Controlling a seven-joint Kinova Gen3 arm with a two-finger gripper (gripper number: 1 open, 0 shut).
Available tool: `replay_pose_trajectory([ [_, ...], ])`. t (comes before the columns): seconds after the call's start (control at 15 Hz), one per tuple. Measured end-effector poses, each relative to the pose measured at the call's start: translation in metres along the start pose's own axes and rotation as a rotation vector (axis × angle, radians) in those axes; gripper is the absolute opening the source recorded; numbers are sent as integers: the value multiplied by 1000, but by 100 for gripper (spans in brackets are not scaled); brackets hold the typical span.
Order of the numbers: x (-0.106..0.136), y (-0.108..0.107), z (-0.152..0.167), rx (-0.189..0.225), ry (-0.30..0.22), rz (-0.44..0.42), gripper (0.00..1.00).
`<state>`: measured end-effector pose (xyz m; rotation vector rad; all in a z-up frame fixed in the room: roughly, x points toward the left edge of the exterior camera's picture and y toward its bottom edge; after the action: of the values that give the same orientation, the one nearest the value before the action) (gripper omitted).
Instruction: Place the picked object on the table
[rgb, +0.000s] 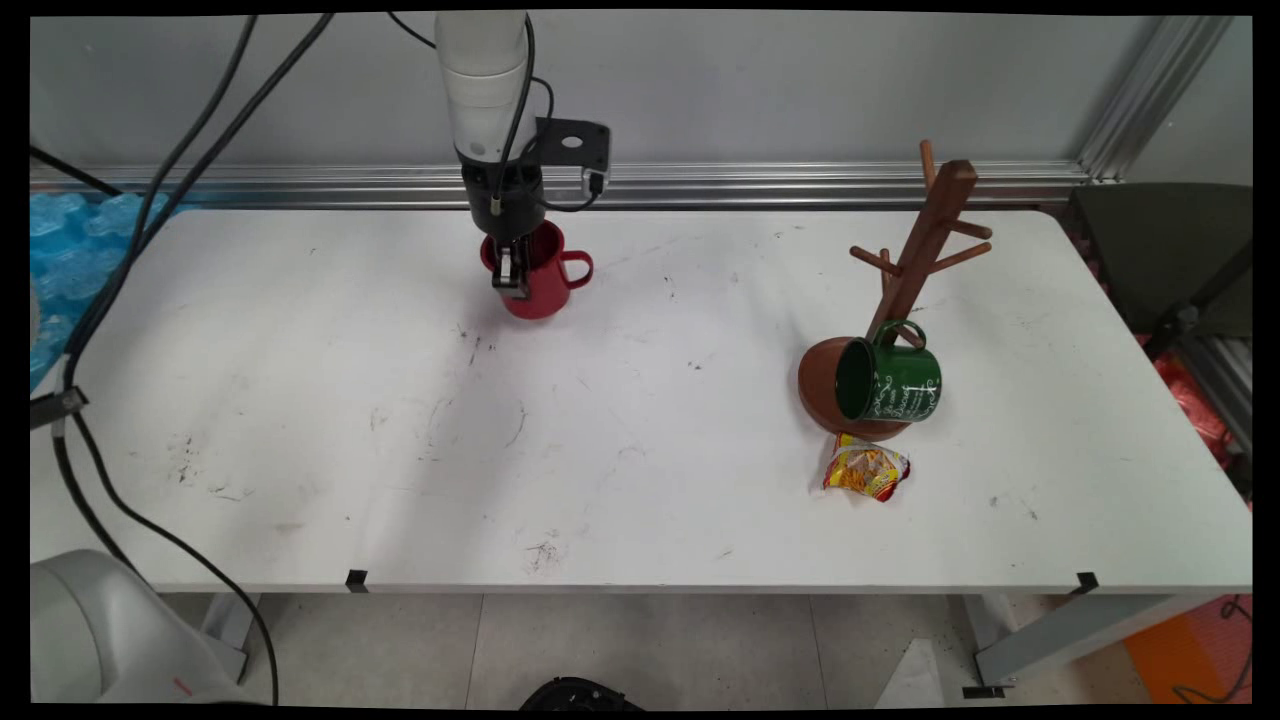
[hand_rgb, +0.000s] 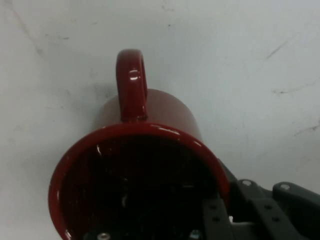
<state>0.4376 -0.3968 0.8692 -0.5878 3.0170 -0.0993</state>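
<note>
We see the end effector (rgb: 511, 272) at the rim of a red mug (rgb: 540, 285) that is held upright just above the far left-centre of the tabletop (rgb: 400, 420), its handle pointing to the picture's right in the main view. In the hand view, one finger seems to reach inside the mug (hand_rgb: 140, 170) and the linkage sits outside the wall, so the end effector looks closed narrow on the rim wall; the mug appears to be held a little above the tabletop. We judge the mug rigid, glossy and rather slippery, likely enamel or ceramic, moderately light; the rim wall or the handle offers a hold. Well apart to the right, a wooden mug tree (rgb: 915, 270) leans, with a green mug (rgb: 890, 380) hanging by its handle from a low peg, and a small snack packet (rgb: 865, 470) just in front
</note>
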Motion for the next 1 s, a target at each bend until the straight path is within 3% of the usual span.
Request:
replay_pose_trajectory([
  [0.4,1,-10,11,-53,-19,56,0],
  [1.0,0,-15,32,-86,-36,116,0],
])
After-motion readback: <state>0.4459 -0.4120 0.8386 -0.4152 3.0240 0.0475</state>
